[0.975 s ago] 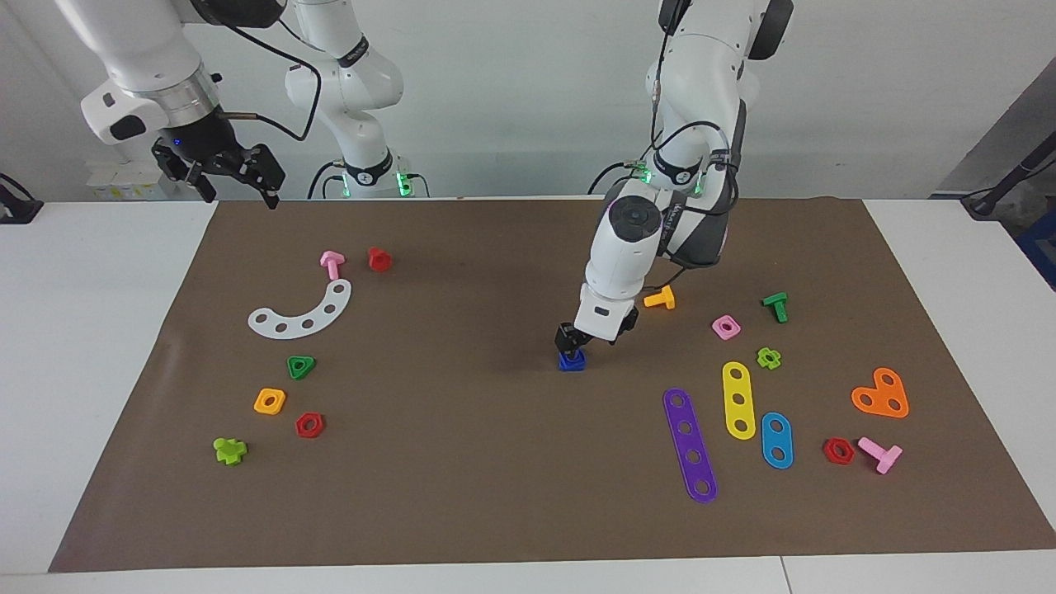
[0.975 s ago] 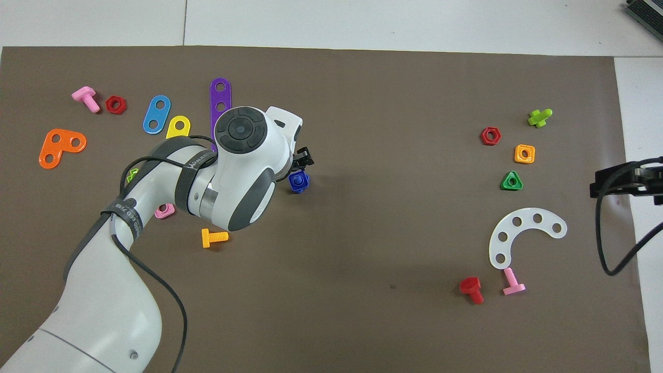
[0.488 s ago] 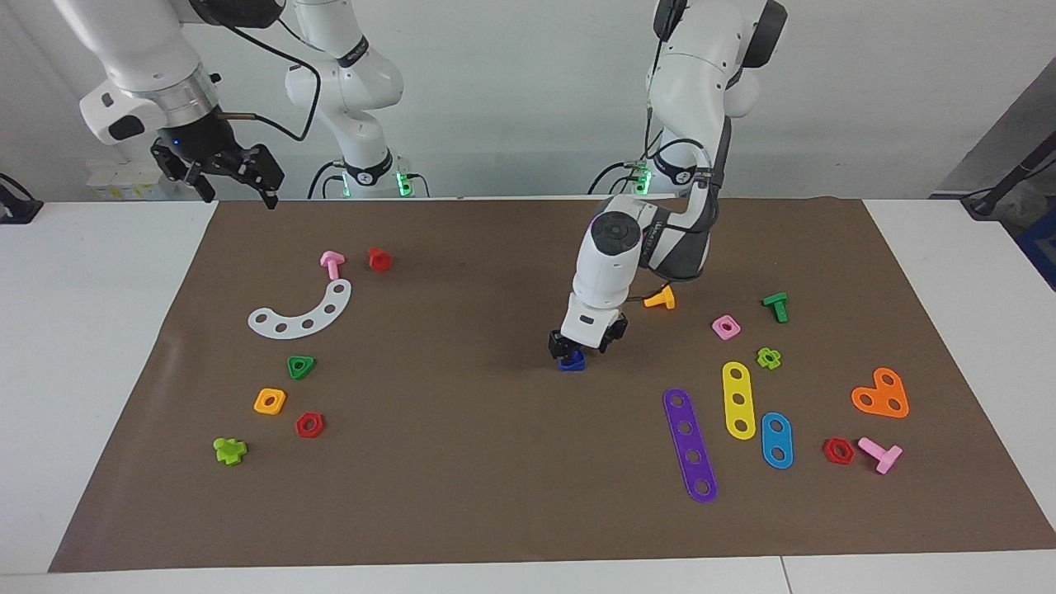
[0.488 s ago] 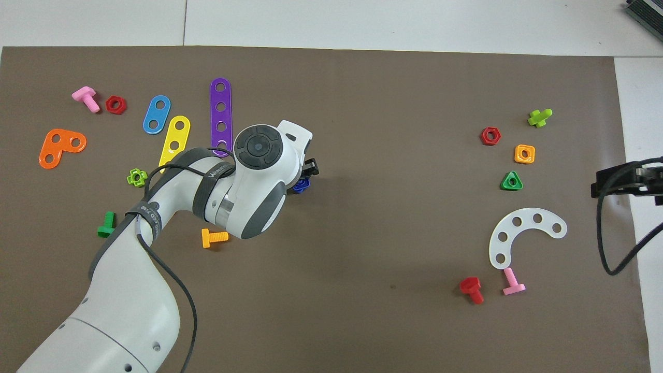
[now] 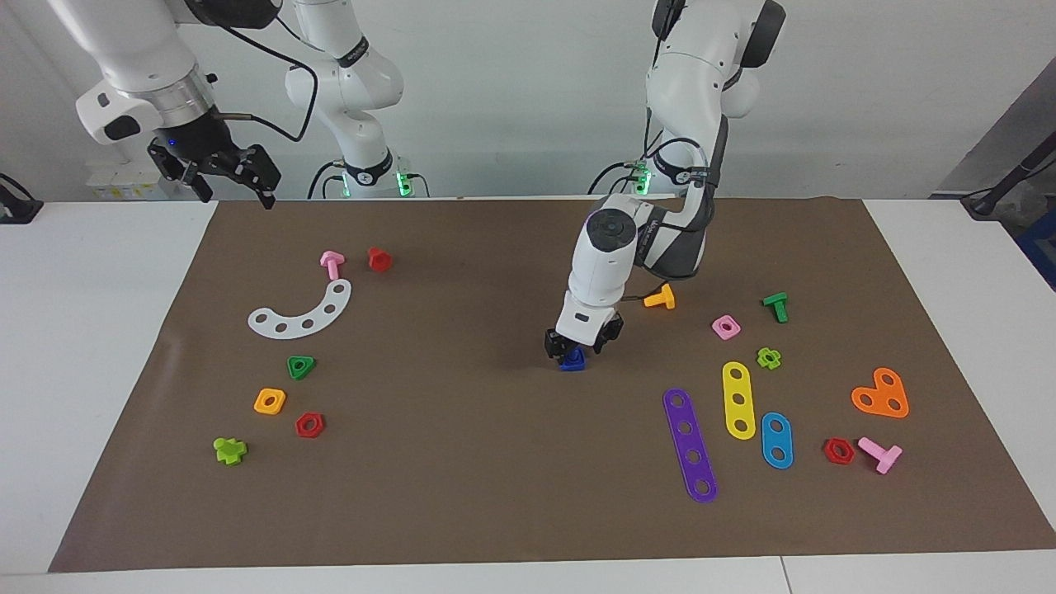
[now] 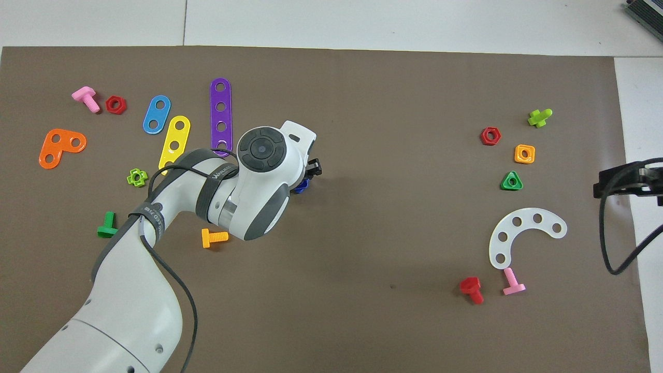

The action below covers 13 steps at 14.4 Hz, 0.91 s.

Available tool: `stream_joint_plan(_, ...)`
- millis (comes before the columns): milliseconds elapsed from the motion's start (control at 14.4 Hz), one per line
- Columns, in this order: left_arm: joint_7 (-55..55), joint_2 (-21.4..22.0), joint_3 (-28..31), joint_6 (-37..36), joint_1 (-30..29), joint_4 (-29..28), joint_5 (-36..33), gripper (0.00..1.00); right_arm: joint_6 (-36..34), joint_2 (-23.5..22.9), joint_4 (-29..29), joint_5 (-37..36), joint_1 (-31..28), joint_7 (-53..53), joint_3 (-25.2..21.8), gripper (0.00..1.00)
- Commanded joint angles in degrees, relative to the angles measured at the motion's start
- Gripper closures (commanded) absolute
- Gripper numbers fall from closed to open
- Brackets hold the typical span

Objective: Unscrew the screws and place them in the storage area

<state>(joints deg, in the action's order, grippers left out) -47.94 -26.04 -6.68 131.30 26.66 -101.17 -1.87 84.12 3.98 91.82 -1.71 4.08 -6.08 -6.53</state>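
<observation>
Left gripper: the left arm's black two-finger gripper (image 5: 575,346) is down at the middle of the brown paper mat (image 5: 462,462), its fingers either side of the blue piece; whether they press on it or stand just clear I cannot tell.
Blue piece: the small blue plastic toy bolt (image 5: 572,360) rests on the mat under that gripper (in the overhead view only a sliver of blue (image 6: 301,185) shows past the wrist).
Right gripper: the right arm's black gripper (image 5: 221,171) hangs in the air over the mat's edge at the right arm's end of the table, fingers spread apart and holding nothing; this arm waits.
Storage area: the patch of mat around the white curved five-hole strip (image 5: 302,312), toward the right arm's end, well apart from the blue bolt.
Parts by the white strip: a pink T-shaped bolt (image 5: 332,263) touching or just beside its nearer end, a red bolt (image 5: 379,259) near that, and a green triangular nut (image 5: 301,366), an orange square nut (image 5: 270,401), a red hexagonal nut (image 5: 309,425) and a lime cross-headed bolt (image 5: 229,450) farther from the robots.
Near the left arm: an orange T-shaped bolt (image 5: 660,298) lies beside the wrist; the purple four-hole strip (image 5: 690,444), yellow strip (image 5: 738,399) and blue two-hole strip (image 5: 776,440) lie farther out.
</observation>
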Motion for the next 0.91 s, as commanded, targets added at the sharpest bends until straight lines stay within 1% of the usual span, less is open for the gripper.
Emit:
stream_joint_plan(0, -0.57, 0.55, 0.97, 1.41, 1.03, -0.61, -2.43, 0.23, -0.98, 0.06, 0.03, 1.10, -0.82, -0.34, 0.11, 0.00)
stream_joint_plan(139, -0.22, 0.03, 0.88, 2.02, 1.38, -0.79, -5.67, 0.24, -0.98, 0.06, 0.20, 1.10, -0.91, -0.25, 0.20, 0.00)
stream_joint_plan(209, 0.21, -0.15, 0.79, 2.64, 1.38, -0.79, -6.47, 0.26, -0.89, 0.06, 0.20, 1.10, -0.83, -0.25, 0.20, 0.00)
stream_joint_plan(418, 3.99, -0.24, 0.70, 4.31, 1.21, -1.14, -6.39, 0.27, -0.98, 0.06, 0.20, 1.10, -0.91, -0.25, 0.20, 0.00)
stream_joint_plan(766, 6.01, -0.15, 0.61, 4.84, 1.12, -2.19, -6.39, 0.36, -0.89, 0.06, 0.20, 1.10, -0.91, -0.25, 0.11, 0.00)
stream_joint_plan(836, 6.19, -0.06, 0.61, 5.45, 1.21, -2.80, -6.30, 0.39, -0.89, 0.15, 0.20, 1.10, -0.91, -0.25, 0.20, 0.00)
